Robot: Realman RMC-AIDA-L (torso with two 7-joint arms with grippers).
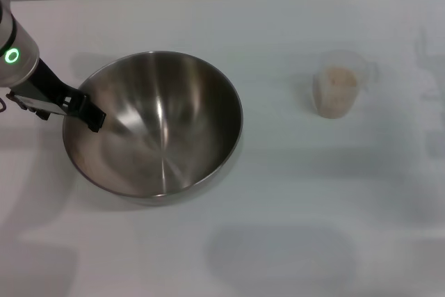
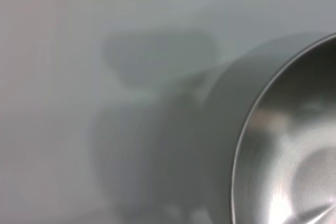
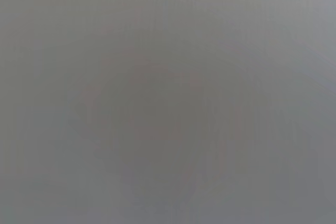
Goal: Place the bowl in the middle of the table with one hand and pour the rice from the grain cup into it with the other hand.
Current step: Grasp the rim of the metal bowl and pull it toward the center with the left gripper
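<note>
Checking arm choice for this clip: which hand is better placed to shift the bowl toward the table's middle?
Left. The left hand is already at the bowl rim on its left side. The right hand is out of view, and the cup of rice stands on the right.

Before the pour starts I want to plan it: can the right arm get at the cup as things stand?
Probably yes. The cup stands alone on the table's right side, apart from the bowl; the right arm itself is out of view.
</note>
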